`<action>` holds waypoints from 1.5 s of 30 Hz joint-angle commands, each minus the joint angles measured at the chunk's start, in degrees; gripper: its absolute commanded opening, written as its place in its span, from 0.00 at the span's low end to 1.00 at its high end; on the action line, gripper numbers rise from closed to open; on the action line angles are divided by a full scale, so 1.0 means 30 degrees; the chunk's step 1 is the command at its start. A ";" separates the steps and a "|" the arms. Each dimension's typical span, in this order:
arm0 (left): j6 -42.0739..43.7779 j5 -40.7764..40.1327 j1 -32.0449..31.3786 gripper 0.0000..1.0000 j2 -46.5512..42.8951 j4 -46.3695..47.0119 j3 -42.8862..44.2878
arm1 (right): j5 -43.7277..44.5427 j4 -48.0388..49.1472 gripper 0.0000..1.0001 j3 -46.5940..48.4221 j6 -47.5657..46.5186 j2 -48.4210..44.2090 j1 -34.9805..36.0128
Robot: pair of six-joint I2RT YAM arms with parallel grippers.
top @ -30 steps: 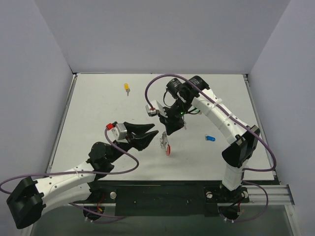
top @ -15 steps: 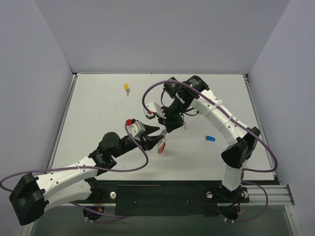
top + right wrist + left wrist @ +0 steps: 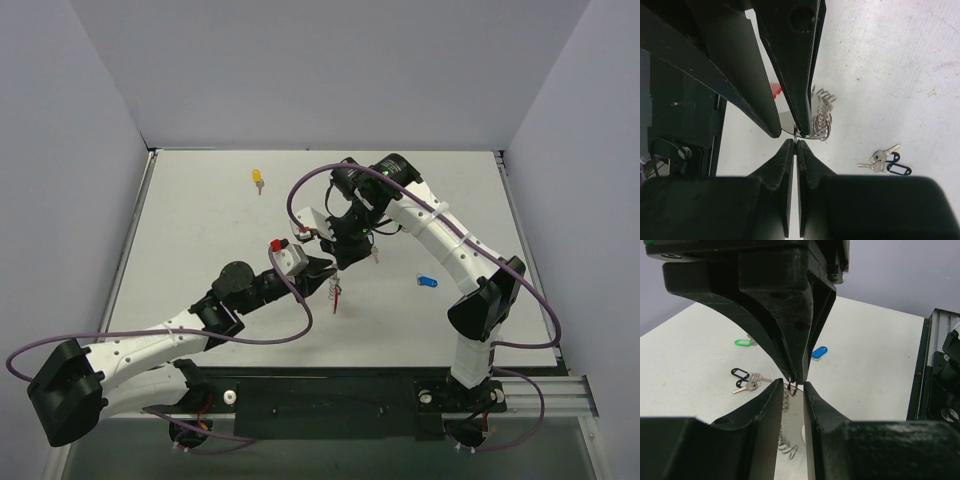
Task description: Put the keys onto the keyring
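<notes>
The keyring (image 3: 335, 291) hung over the middle of the tabletop (image 3: 190, 240) with its silver pieces dangling. It was pinched at its top by the right hand (image 3: 794, 142), whose fingers were pressed fully together on the wire. The left hand (image 3: 794, 387) met it tip to tip, its fingers a narrow gap apart on either side of the ring. The blue key (image 3: 427, 282) lay to the right. The green key (image 3: 743, 342) and black key (image 3: 740, 373) lay near each other, and the yellow key (image 3: 258, 179) was well apart at the back.
</notes>
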 commanded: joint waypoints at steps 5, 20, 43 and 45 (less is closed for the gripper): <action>0.0571 0.0566 0.0045 0.31 0.0284 0.0387 0.1089 | -0.0266 -0.3270 0.00 0.0645 -0.0278 -0.0075 0.0159; 0.1187 0.0536 0.0074 0.24 0.0665 0.0181 0.1353 | -0.0353 -0.3358 0.00 0.0733 -0.0365 -0.0046 0.0188; -0.0658 -0.0286 0.0365 0.00 -0.0474 0.2170 -0.0312 | -0.1696 -0.3505 0.54 0.0646 -0.0073 -0.0482 -0.0367; -0.1185 0.0297 0.0717 0.00 -0.0972 0.2874 -0.1074 | -0.2429 -0.3592 0.60 0.0674 -0.0101 -0.0805 -0.0953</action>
